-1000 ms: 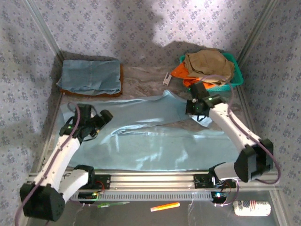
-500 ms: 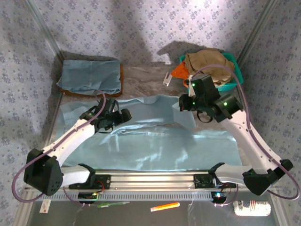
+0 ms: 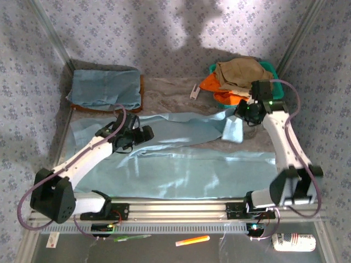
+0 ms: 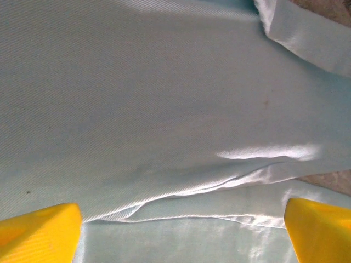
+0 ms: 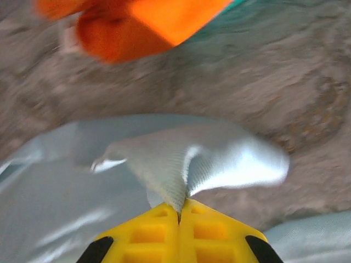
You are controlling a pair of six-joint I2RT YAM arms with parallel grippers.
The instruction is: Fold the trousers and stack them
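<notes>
Right jaws: clenched on a pinch of pale cloth. In the right wrist view the yellow tips of the right gripper (image 5: 179,211) meet, with a ridge of fabric rising from between them.
Held cloth: a far right edge of the trousers (image 5: 55,186), lifted off the table. From above it hangs as a small flap just beside the right gripper (image 3: 243,116).
Left jaws: released. The two yellow fingers (image 4: 38,233) of the left gripper (image 4: 178,235) stand wide apart, with nothing between them but cloth lying below.
Left gripper, from above: the left gripper (image 3: 143,133) is over the far left part of the trousers; whether it touches the cloth cannot be told.
Trousers: the trousers (image 3: 192,164) are spread across the middle of the table (image 3: 170,90), long side running left to right, with a crease along the middle and shiny wrinkles.
Far right: a teal basket (image 3: 277,82) holds a tan-khaki garment (image 3: 244,71) and an orange garment (image 3: 211,83), just beyond the right gripper. The orange garment (image 5: 164,16) appears blurred in the wrist view.
Far left: a folded blue garment (image 3: 105,89) lies on a brown mat (image 3: 141,93), apart from the spread trousers.
</notes>
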